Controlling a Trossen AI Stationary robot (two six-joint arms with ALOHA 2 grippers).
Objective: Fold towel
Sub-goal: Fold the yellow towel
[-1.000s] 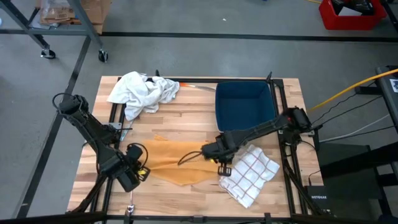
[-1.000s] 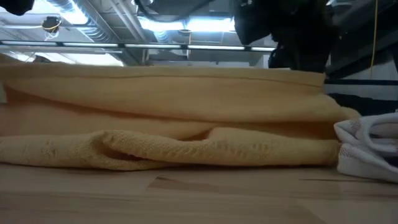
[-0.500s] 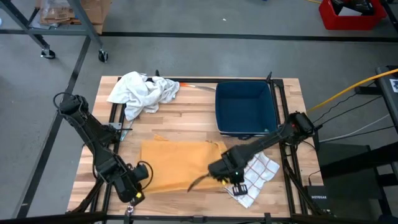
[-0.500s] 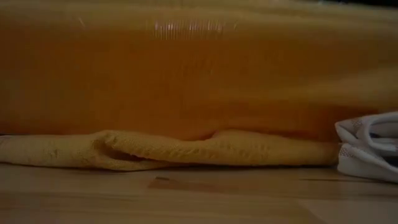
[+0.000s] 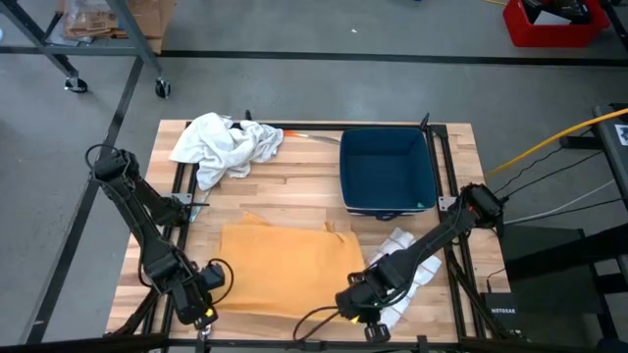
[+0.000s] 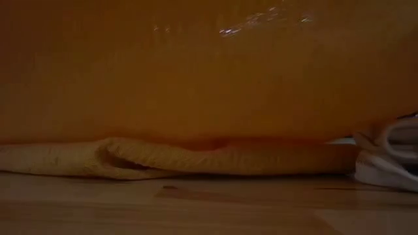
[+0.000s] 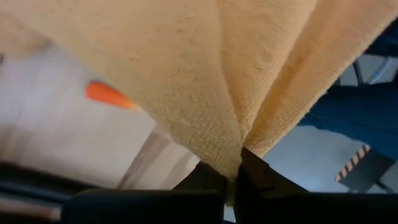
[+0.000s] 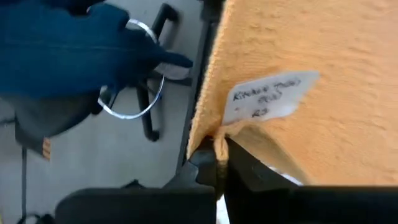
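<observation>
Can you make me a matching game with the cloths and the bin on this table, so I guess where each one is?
Things:
1. yellow towel
2. white cloth
3. blue bin
4. checked cloth

Places:
A. far right part of the table
B. crumpled at the far left corner
C. under the right arm, near the front right
D. pinched at two front corners by the left gripper and right gripper

Pairs: 1-D, 2-B, 3-A, 4-C

An orange-handled tool lies between white cloth [image 5: 224,145] and blue bin [image 5: 387,169].
</observation>
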